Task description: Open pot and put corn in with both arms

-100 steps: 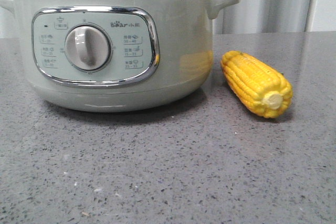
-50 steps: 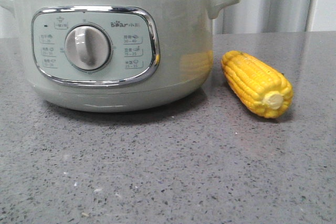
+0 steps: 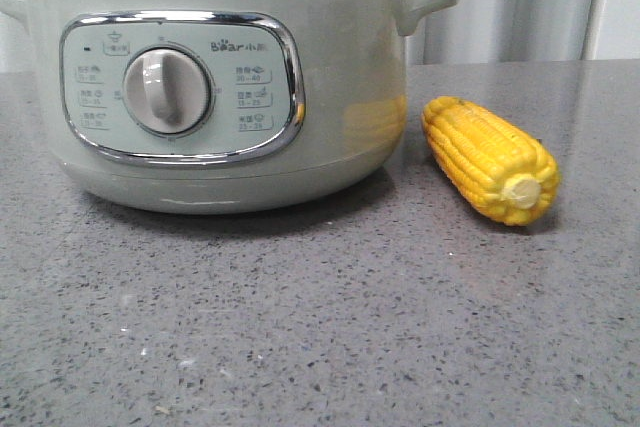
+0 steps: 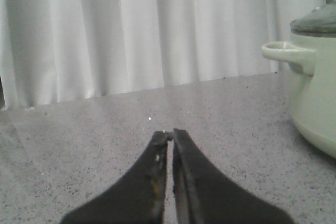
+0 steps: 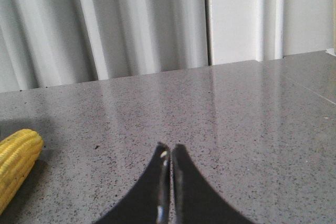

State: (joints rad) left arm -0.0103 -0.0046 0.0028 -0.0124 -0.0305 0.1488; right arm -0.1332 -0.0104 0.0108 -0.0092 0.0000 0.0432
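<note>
The pale grey-green pot (image 3: 330, 67) stands at the left of the front view, lid on, its knob panel facing me. The yellow corn (image 3: 488, 159) lies on the counter just right of it, pale cut end toward me. No gripper shows in the front view. In the left wrist view my left gripper (image 4: 169, 133) is shut and empty over bare counter, with the pot (image 4: 315, 98) and its side handle off to one side. In the right wrist view my right gripper (image 5: 170, 147) is shut and empty, with the corn (image 5: 16, 166) at the frame's edge, apart from it.
The grey speckled counter (image 3: 320, 327) runs to a white curtain (image 4: 131, 30) at the back. A counter edge or seam shows far off in the right wrist view (image 5: 310, 90).
</note>
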